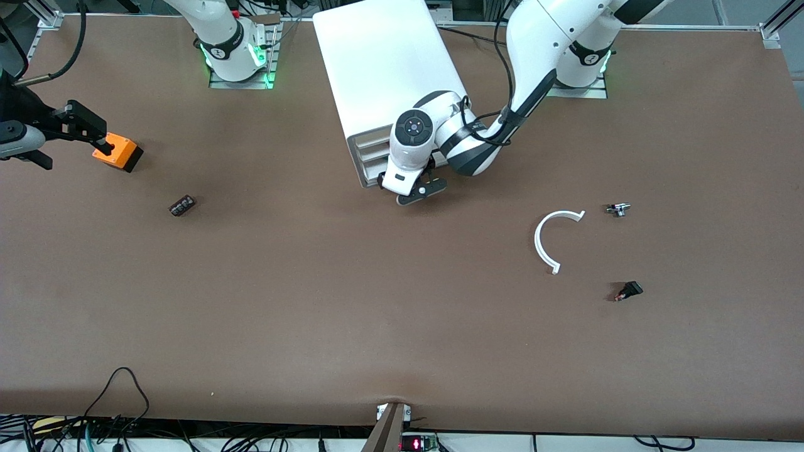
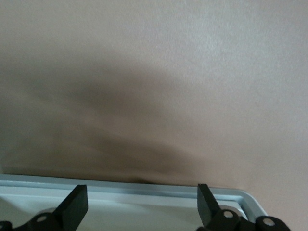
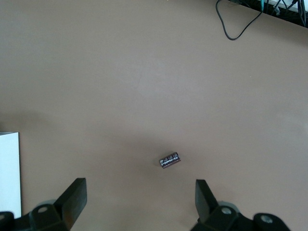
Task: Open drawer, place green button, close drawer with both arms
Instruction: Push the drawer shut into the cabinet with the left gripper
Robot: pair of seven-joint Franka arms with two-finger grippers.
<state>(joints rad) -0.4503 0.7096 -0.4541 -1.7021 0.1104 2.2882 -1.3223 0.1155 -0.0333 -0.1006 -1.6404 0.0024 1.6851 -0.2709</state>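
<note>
Basically the drawer (image 2: 144, 207) sits in the cabinet (image 1: 383, 63) mid robot-side edge of the table (image 1: 402, 326), likely light, stiff, slick plastic, so hook its front lip, where the left tool (image 1: 414, 191) hangs fingers apart; the right tool (image 3: 139, 192), also apart, waits over the black capacitor (image 3: 169, 160).

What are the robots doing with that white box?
The left pincer is open at the front of the cabinet, right at a drawer, which looks barely out, if at all. The right pincer waits, open, over the table's edge near an orange box. No green button shows.
</note>
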